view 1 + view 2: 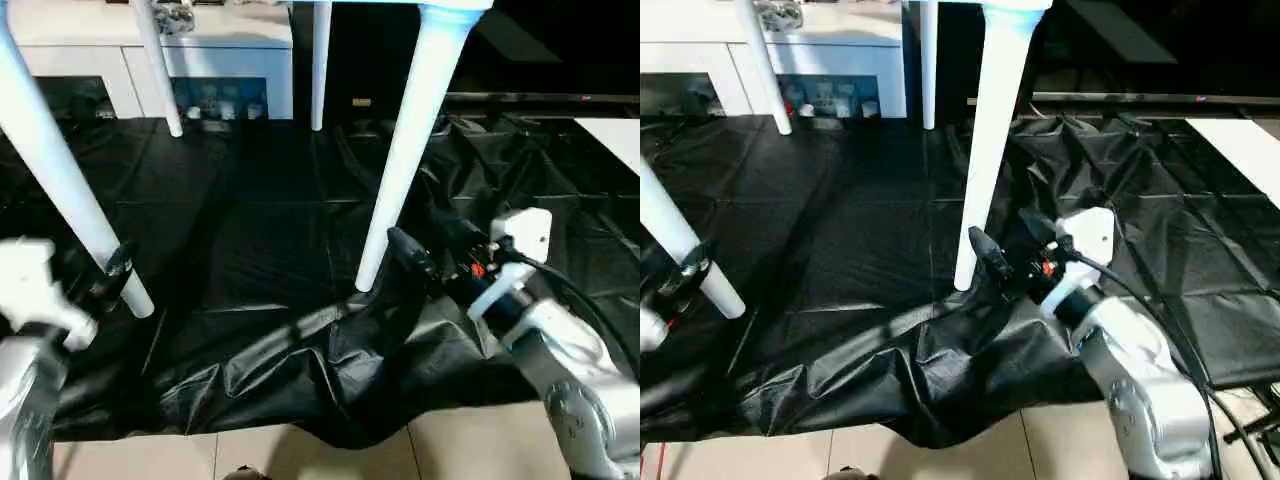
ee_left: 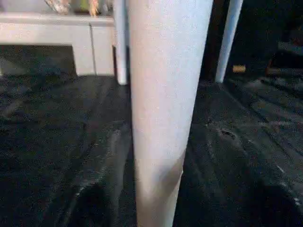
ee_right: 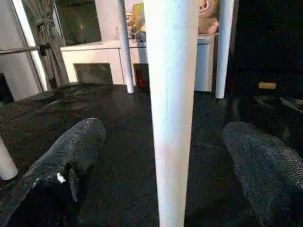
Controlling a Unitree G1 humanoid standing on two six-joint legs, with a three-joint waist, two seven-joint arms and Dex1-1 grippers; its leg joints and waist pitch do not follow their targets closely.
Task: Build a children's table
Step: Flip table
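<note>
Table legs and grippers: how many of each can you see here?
White table legs: 4, at near left, near right, far left, far right
Robot grippers: 2, left gripper, right gripper
Total: 6

Head stereo pair looks forward and down over black sheet (image 1: pixel 250 250). Each wrist camera sits close, level, facing one white leg (image 2: pixel 163 118); all share the far cabinet (image 1: pixel 210 60).

Black sheet (image 1: pixel 250 250) over tiled floor (image 1: pixel 470 445), white cabinet (image 1: pixel 215 60) behind
</note>
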